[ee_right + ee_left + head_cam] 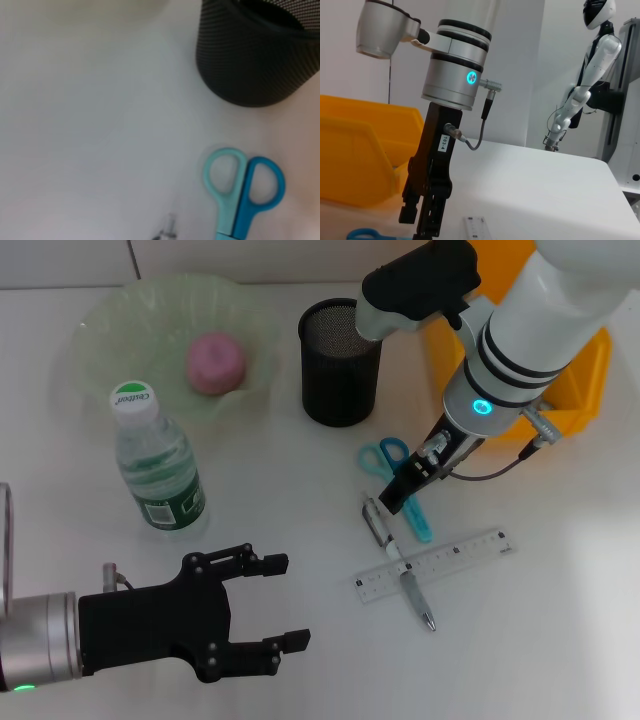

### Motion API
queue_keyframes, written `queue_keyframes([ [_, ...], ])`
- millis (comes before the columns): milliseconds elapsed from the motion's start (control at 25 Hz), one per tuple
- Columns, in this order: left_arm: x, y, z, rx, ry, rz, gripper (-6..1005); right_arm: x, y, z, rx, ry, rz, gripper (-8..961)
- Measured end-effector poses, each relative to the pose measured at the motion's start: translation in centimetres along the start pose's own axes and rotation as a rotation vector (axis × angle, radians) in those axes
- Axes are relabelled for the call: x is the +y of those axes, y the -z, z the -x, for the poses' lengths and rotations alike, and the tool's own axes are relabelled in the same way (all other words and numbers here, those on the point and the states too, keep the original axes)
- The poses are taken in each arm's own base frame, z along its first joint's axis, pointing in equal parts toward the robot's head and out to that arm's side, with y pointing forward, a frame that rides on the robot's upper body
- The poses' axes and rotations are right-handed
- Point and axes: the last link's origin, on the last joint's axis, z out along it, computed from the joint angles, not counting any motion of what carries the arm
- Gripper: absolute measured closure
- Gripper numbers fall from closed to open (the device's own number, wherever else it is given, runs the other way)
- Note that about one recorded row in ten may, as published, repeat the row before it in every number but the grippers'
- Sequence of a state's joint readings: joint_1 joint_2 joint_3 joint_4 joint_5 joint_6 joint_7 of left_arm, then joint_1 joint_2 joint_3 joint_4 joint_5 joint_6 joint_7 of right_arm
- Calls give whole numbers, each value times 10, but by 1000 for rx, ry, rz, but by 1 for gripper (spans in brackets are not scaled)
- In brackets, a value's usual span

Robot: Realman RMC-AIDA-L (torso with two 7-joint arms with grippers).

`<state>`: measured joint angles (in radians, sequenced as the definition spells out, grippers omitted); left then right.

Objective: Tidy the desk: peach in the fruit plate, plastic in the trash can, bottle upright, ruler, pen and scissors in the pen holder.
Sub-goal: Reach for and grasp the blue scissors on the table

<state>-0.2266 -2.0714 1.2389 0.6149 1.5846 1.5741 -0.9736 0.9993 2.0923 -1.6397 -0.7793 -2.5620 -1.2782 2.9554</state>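
Teal scissors (400,483) lie flat on the desk (540,640) at five o'clock from the pen holder (340,362); our right gripper (405,490) hangs over their blade end, probably lining up a pick, with its fingers open. Our left gripper (268,602) idles at seven o'clock, fingers spread

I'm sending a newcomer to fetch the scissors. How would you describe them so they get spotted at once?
Start at the black mesh pen holder in the middle of the desk. Just in front of it, toward the right gripper, lie the scissors. Their teal and blue handle loops set them apart from the clear ruler and the pen lying nearer the robot.
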Motion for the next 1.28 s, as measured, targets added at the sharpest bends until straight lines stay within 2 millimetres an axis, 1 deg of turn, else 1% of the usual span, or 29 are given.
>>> queue_keyframes([
  [200,0,0,1,-1,3,0,199,3,-1,0,-3,-11,23,169],
  [400,0,0,1,-1,3,-1,199,2,-3,-1,7,-14,21,384],
  [680,0,0,1,-2,3,0,199,1,-3,-1,4,-20,24,521],
  [960,0,-1,1,0,3,0,199,4,-4,1,-10,-27,42,523],
  [1280,1,-1,0,3,3,3,199,2,-7,0,12,-35,34,521],
])
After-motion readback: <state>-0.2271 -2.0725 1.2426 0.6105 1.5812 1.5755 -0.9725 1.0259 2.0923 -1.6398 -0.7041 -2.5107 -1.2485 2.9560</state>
